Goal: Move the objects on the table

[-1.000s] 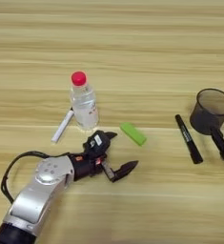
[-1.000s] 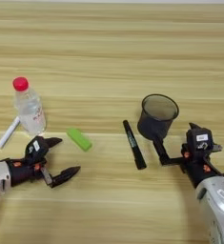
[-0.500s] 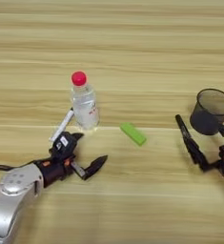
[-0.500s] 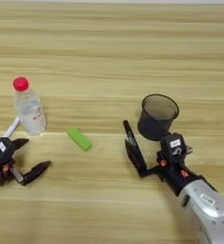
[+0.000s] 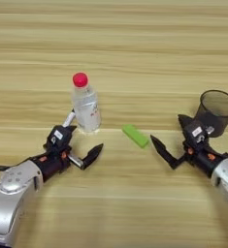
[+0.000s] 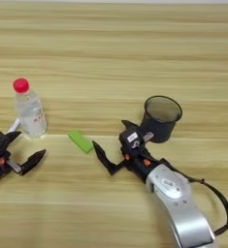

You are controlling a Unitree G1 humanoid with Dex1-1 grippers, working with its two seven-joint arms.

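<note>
A small clear bottle (image 5: 85, 104) with a red cap stands upright at left of middle. A green block (image 5: 135, 135) lies flat to its right. Only the tip of a white marker (image 5: 68, 118) shows beside the bottle's base, behind my left gripper. My left gripper (image 5: 81, 143) is open just in front of the bottle, its fingers spread and holding nothing. My right gripper (image 6: 113, 140) is open too, right of the green block (image 6: 80, 141), with its lower fingertip a short gap from the block.
A black mesh cup (image 6: 160, 118) stands upright just behind my right gripper's wrist. The wooden table (image 5: 115, 43) stretches bare toward the far edge.
My right gripper has travelled left from the right edge to just right of the green block. My left gripper pulled back left, then moved toward the bottle's base.
</note>
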